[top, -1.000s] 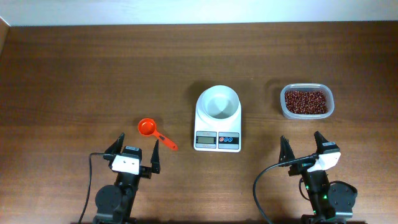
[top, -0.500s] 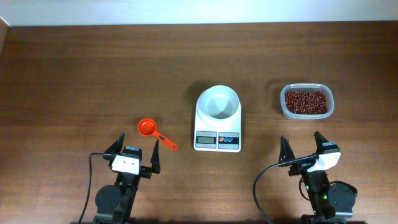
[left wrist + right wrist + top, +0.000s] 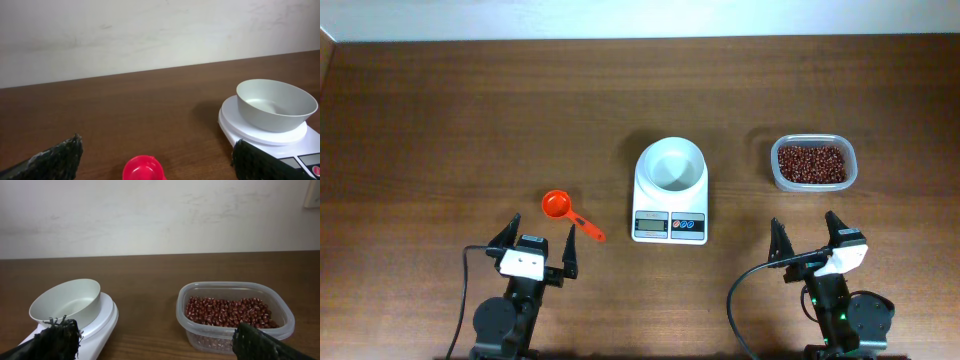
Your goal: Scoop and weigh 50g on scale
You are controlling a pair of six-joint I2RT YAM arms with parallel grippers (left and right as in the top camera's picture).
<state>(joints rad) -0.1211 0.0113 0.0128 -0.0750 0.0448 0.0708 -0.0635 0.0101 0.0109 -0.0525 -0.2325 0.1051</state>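
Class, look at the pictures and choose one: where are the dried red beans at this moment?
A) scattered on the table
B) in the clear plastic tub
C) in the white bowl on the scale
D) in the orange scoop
B: the dried red beans all lie inside the clear plastic tub, while the white bowl on the scale and the orange scoop are empty.

**A bare robot test bench, lab-like rather than a kitchen**

A dark brown wood-grain table (image 3: 470, 110) stands against a plain off-white wall (image 3: 150, 35). Two black robot arms, left (image 3: 510, 315) and right (image 3: 840, 315), sit at its near edge, trailing a black cable (image 3: 729, 300). The only props are a white digital kitchen scale (image 3: 670, 212), a clear rectangular plastic tub (image 3: 813, 184) and an orange-red plastic scoop (image 3: 558, 205), spaced well apart.
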